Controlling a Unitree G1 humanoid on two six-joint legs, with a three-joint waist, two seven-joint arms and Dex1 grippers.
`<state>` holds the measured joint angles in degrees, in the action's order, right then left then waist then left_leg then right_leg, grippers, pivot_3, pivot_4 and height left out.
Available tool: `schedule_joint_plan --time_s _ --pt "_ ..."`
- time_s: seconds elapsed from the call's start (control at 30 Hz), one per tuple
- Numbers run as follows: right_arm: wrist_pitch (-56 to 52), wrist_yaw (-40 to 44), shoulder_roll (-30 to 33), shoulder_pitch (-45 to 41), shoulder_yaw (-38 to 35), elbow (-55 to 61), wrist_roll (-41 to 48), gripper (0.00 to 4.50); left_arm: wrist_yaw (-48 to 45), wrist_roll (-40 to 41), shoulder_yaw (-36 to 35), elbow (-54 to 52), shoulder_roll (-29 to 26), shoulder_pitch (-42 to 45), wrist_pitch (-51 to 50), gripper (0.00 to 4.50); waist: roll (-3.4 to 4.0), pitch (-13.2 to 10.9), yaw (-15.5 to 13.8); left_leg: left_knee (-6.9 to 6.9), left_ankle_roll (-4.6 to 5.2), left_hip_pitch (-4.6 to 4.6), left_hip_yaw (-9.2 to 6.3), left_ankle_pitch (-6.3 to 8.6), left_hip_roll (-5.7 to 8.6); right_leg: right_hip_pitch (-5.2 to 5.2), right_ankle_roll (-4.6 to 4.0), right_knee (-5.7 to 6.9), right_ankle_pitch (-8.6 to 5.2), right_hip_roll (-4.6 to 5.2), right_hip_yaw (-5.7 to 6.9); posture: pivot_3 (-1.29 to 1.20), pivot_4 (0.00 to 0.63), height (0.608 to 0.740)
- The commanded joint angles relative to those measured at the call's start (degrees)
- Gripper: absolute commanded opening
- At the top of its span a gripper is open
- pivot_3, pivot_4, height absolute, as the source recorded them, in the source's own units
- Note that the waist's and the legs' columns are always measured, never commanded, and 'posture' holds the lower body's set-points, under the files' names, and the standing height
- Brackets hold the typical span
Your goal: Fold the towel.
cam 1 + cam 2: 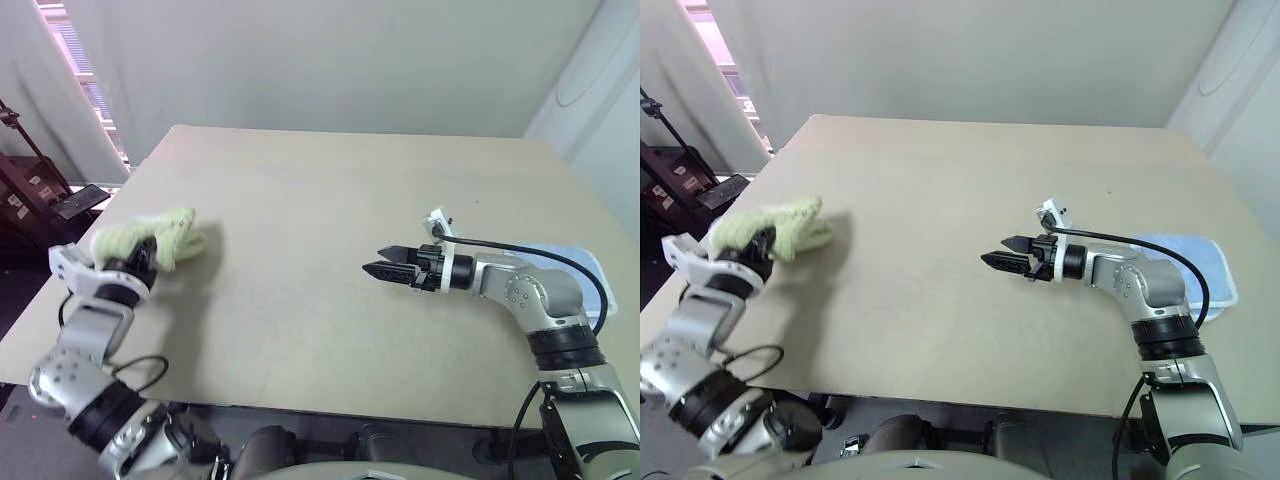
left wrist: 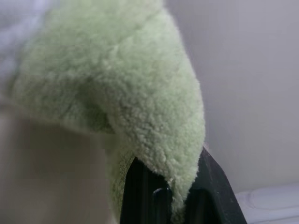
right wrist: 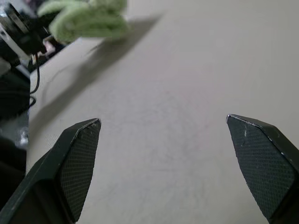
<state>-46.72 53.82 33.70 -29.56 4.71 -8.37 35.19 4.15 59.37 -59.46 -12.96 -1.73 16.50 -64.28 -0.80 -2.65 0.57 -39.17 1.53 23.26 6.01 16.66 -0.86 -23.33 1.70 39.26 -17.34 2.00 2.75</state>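
The light green towel [image 1: 165, 236] is bunched into a wad at the far left of the table, near its left edge. My left gripper [image 1: 143, 258] is shut on it; in the left wrist view the terry cloth [image 2: 117, 93] drapes over the black fingers [image 2: 142, 196] and hides their tips. The wad seems held slightly off the tabletop, casting a shadow to its right. My right gripper [image 1: 382, 267] hovers over the middle of the table, pointing left toward the towel, open and empty. Its wrist view shows both pads [image 3: 81, 154] spread wide and the towel [image 3: 88, 18] far ahead.
A light blue plastic tray stands near the table's right edge, behind my right arm. The beige tabletop [image 1: 300, 200] stretches bare between the grippers. Dark shelving and a stand [image 1: 30, 190] sit beyond the left edge.
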Motion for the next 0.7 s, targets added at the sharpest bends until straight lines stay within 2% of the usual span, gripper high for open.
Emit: schedule_joint_plan --time_s 0.03,0.23,0.33,0.53,0.7 --pt "2.5 2.3 -0.2 -1.8 0.4 0.1 -1.8 4.5 1.6 7.5 3.0 -4.8 -0.1 -2.3 1.0 0.03 -0.07 0.0 0.0 -0.01 0.01 0.0 0.0 0.02 0.0 -0.01 -0.03 0.0 0.01 0.01 0.0 0.0 0.0 0.724" --pt "4.0 3.6 0.5 0.5 0.8 2.0 -4.3 4.5 7.2 18.7 4.1 -3.0 -2.8 -6.7 4.8 0.03 -0.06 0.0 0.3 0.0 -0.02 -0.04 -0.01 0.02 -0.02 -0.01 -0.14 0.0 0.05 0.02 0.0 0.0 0.0 0.724" --pt "4.3 4.0 0.6 1.2 0.7 2.7 -5.1 4.5 8.8 21.2 7.6 -4.6 -4.5 -8.6 6.5 0.03 -0.05 0.0 0.2 0.01 -0.02 -0.03 -0.01 0.02 -0.03 -0.03 -0.15 0.0 0.04 0.01 0.01 0.0 0.0 0.724" --pt "4.2 4.1 1.0 2.0 0.1 3.4 -6.1 4.5 14.3 25.8 13.1 -6.1 -6.1 -11.8 11.5 1.91 -0.05 0.0 0.2 0.0 -0.19 -0.04 0.0 0.11 -0.02 0.0 -0.28 -0.02 0.02 0.04 0.0 0.0 0.0 0.724" --pt "4.5 4.1 1.7 3.0 -0.3 4.1 -6.6 4.5 16.3 29.0 17.2 -7.9 -8.4 -14.8 14.4 3.71 -0.04 0.0 0.2 0.01 -0.2 -0.04 0.0 0.11 -0.02 -0.02 -0.36 -0.02 -0.03 0.03 0.01 0.0 0.0 0.724"
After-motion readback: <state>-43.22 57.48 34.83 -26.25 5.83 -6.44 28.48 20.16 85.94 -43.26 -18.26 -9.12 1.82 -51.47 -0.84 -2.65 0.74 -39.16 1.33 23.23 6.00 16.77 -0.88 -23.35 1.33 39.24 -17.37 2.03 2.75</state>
